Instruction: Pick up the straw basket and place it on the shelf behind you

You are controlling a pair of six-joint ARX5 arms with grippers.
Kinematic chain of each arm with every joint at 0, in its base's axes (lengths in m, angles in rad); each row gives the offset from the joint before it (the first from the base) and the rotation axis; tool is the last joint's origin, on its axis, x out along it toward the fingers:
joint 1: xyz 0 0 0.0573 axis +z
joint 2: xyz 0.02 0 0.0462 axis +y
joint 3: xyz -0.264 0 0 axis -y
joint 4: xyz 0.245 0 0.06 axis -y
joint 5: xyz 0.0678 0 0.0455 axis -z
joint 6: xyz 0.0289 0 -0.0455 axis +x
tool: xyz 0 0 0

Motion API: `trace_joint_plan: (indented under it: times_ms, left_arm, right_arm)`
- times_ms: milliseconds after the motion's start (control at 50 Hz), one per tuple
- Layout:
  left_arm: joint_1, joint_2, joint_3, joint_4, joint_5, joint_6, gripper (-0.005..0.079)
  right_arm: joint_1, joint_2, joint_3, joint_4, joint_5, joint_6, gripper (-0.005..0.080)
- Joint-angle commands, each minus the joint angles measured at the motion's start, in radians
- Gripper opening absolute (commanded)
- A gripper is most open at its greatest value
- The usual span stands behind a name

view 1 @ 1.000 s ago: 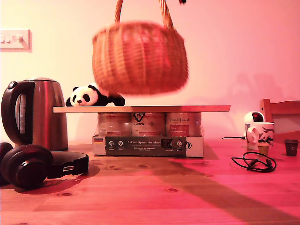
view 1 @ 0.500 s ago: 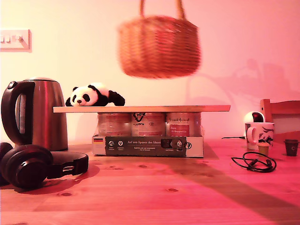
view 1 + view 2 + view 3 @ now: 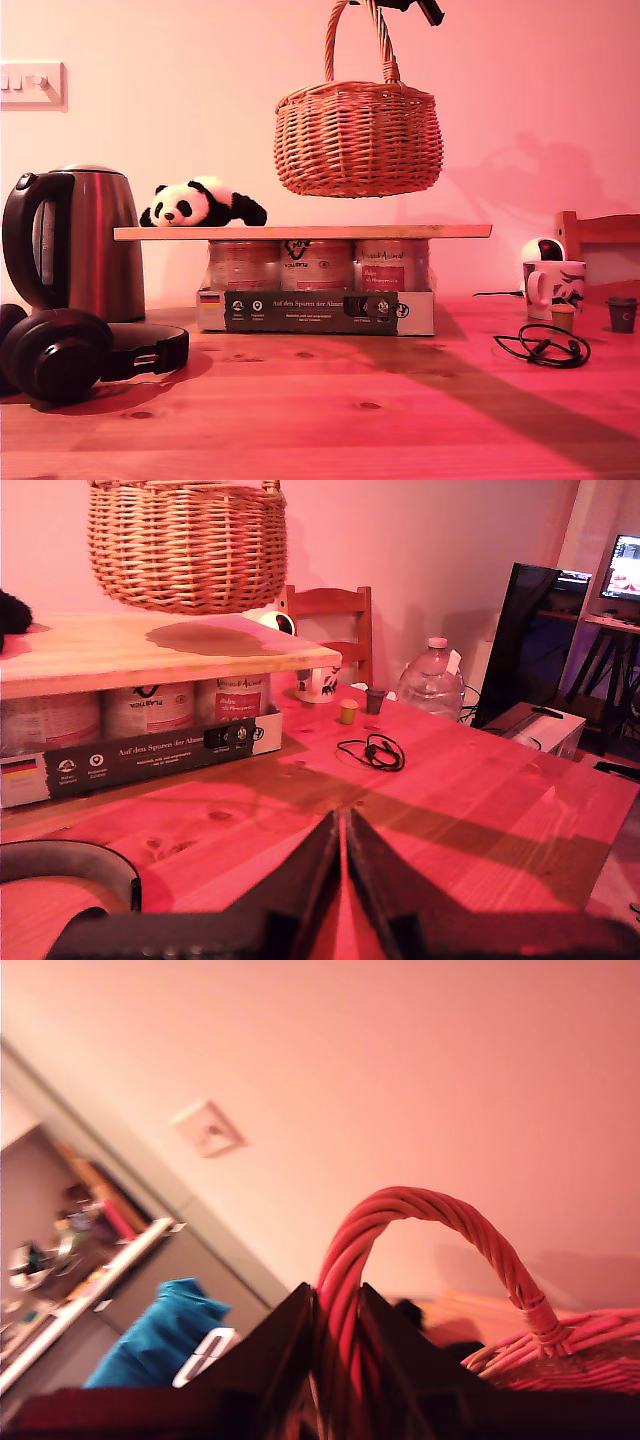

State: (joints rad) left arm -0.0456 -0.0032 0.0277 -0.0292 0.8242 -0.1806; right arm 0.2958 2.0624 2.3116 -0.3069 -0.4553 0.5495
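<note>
Exterior view shows the round tan woven wicker straw basket (image 3: 358, 138) hanging in the air directly above the long thin light-wood plank shelf (image 3: 302, 232), clear of it, with a visible gap under its base. My second gripper (image 3: 335, 1305) has its jaws clamped on the arched woven handle, right near its top. My first gripper (image 3: 341, 845) sits low over the reddish knotty wooden worktop (image 3: 330, 400), jaws pressed together with nothing between them.

On the shelf, toward the end nearest the steel kettle (image 3: 80, 240), lies a small black-and-white plush panda (image 3: 200, 205), beside the spot under the basket but not beneath it.

What I'd worry about: the basket dangles from one pinch point, so it could swing or tip as it comes down and land crooked. The shelf just rests on a carton of cans (image 3: 315, 285), so an off-centre landing might tilt it. Drift toward the panda could knock it off.
</note>
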Motion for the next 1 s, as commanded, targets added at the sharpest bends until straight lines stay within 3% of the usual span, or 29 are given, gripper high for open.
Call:
trace_joint_plan:
  times_ms: [0,780,980]
  left_arm:
    - [-0.003,-0.01,-0.007,0.008,-0.007,-0.003,-0.0019]
    - [-0.003,-0.01,-0.007,0.008,-0.021,-0.003,-0.0019]
    - [-0.003,-0.01,-0.007,0.008,-0.026,-0.002,-0.0019]
  right_arm:
    - [0.003,-0.029,0.047,0.055,0.005,-0.007,-0.0013]
    - [0.005,0.003,0.047,0.018,0.046,-0.007,-0.001]
    - [0.005,0.003,0.047,-0.081,0.044,-0.008,0.0102]
